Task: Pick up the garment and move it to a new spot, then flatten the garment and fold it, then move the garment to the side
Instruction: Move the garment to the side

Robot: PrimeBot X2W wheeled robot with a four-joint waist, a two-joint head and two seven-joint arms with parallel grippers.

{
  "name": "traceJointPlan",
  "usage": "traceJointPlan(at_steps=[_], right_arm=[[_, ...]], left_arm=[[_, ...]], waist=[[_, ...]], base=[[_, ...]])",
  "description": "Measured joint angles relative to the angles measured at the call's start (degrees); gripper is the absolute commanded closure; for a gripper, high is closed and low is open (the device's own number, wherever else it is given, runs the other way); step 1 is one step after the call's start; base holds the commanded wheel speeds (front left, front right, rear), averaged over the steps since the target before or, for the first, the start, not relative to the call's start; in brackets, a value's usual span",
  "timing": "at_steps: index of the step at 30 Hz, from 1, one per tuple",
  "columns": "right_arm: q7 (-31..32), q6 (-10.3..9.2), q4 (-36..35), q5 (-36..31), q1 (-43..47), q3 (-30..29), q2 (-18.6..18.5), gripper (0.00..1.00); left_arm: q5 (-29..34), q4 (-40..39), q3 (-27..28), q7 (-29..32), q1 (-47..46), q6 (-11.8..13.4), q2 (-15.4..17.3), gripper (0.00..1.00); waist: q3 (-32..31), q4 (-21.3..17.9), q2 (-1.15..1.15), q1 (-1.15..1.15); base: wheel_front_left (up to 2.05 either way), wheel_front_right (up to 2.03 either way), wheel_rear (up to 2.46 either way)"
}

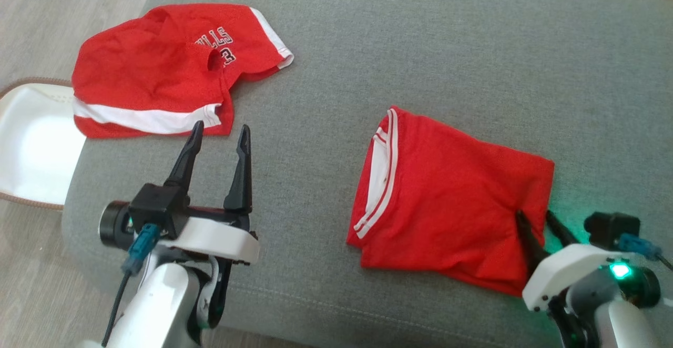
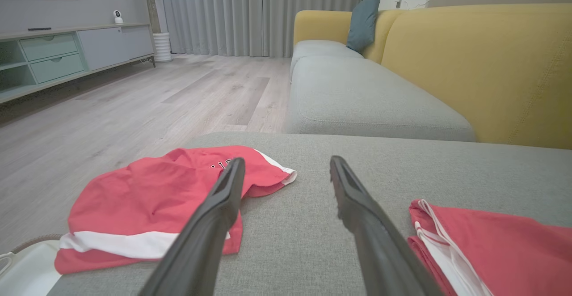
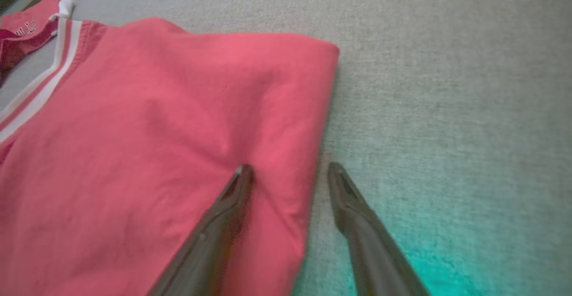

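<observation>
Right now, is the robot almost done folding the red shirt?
Nearly. Done: the folded garment lies in a neat rectangle on the grey cushion. In hand: the right gripper straddles its edge with jaws open, one finger over the cloth, not clamped yet. Left: sliding it to the side. The crumpled garment beside the open left gripper is not folded.

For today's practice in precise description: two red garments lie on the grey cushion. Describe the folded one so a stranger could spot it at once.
Find the grey fabric cushion. On its right half, at the right gripper, lies the folded red cloth garment with white-striped edging. Unlike the crumpled red lettered jersey, it is flat and squared.
</observation>
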Motion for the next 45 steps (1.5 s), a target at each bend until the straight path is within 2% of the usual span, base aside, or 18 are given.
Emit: traceJointPlan(at_steps=[5, 10, 14, 16, 24, 29, 35, 45], right_arm=[[0.7, 0.0, -0.8, 0.4, -0.6, 1.7, 0.1, 1.0], [0.3, 0.0, -3.2, -0.2, -0.4, 3.7, 0.0, 1.0], [0.2, 0.0, -4.0, -0.2, -0.7, 6.6, -0.2, 1.0], [0.1, 0.0, -3.7, -0.1, -2.1, 8.9, -1.0, 1.0], [-2.0, 0.0, -0.7, 1.1, -12.5, 11.3, -7.2, 1.0], [-3.4, 0.0, 1.7, 1.4, -19.1, 9.3, -13.3, 1.0], [-3.7, 0.0, 0.1, 0.7, -25.0, 3.5, -20.1, 1.0], [-1.1, 0.0, -4.9, 0.3, -28.3, -4.1, -23.4, 1.0]], left_arm=[[0.7, 0.3, 0.3, 0.0, 0.0, -0.4, -0.1, 0.0], [1.0, 0.2, 0.9, 0.0, 0.2, -0.5, 0.0, 0.0], [1.0, -0.4, 1.0, 0.0, 0.5, -0.9, 0.1, 0.0], [1.3, -1.2, 0.9, 0.0, 0.7, -1.0, 0.3, 0.0], [3.1, -3.2, -0.1, 0.7, -1.3, -2.4, 1.6, 0.0], [4.4, -4.7, -1.4, 2.1, -5.8, -3.4, 1.8, 0.0], [6.2, -6.2, -2.9, 3.2, -11.3, -4.5, 2.0, 0.0], [7.6, -7.0, -3.6, 3.6, -16.5, -6.0, 2.3, 0.0]], waist=[[0.0, -0.6, 0.0, 0.0], [-0.7, -3.6, 0.0, 0.0], [-1.3, -7.8, 0.0, 0.0], [-1.3, -11.6, 0.0, -0.01], [1.3, -21.5, 0.0, -0.01], [5.9, -24.9, 0.0, 0.0], [12.1, -27.1, 0.0, 0.01], [19.3, -30.1, 0.0, 0.0]], base=[[0.0, 0.0, 0.0], [0.0, 0.0, 0.0], [0.0, 0.0, 0.0], [0.0, 0.0, 0.0], [0.0, 0.0, 0.0], [0.0, 0.0, 0.0], [0.0, 0.0, 0.0], [0.0, 0.0, 0.0]])
